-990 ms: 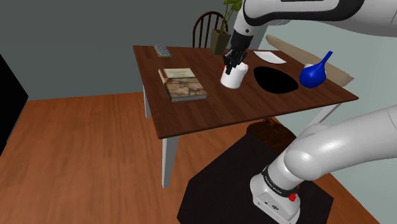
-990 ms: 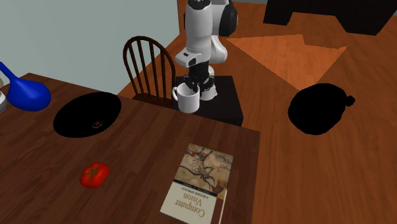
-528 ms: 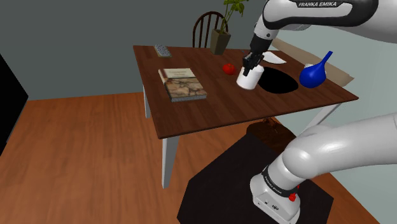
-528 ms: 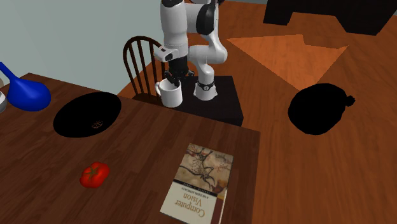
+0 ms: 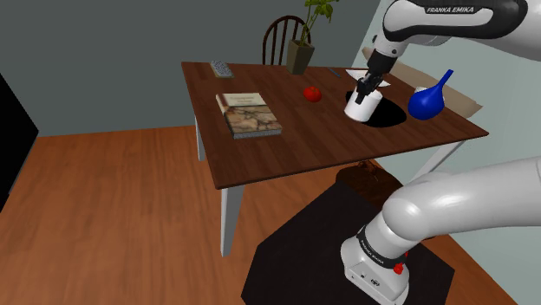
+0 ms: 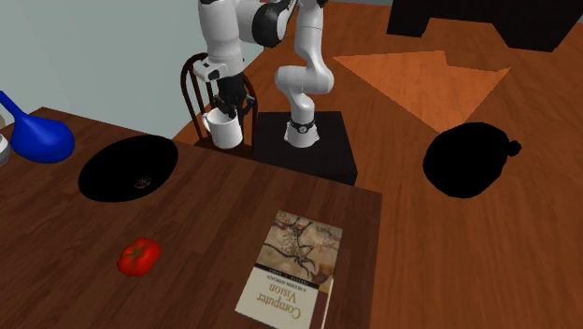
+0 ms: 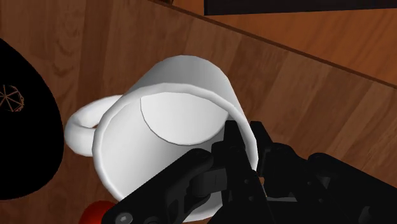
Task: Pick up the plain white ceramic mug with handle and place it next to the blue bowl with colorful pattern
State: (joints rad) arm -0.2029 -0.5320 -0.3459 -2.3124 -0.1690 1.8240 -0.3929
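Mug (image 5: 361,107) hangs in end effector (image 5: 368,87) beside edge of black bowl (image 5: 392,116).

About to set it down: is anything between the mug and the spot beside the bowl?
Nothing visible. The mug, clasped in the jaws, hangs over bare table by the black bowl; the tomato and blue vase sit apart.

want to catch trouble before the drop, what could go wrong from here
1. The gripper pinches the mug only by its rim wall, one finger inside. The mug hangs tilted and might slip or swing.
2. In the shoulder view the mug overlaps the bowl, drawn black. Lowered here, it may land on the bowl's rim, not beside it.
3. The vase stands just past the bowl, so overshooting could knock it.
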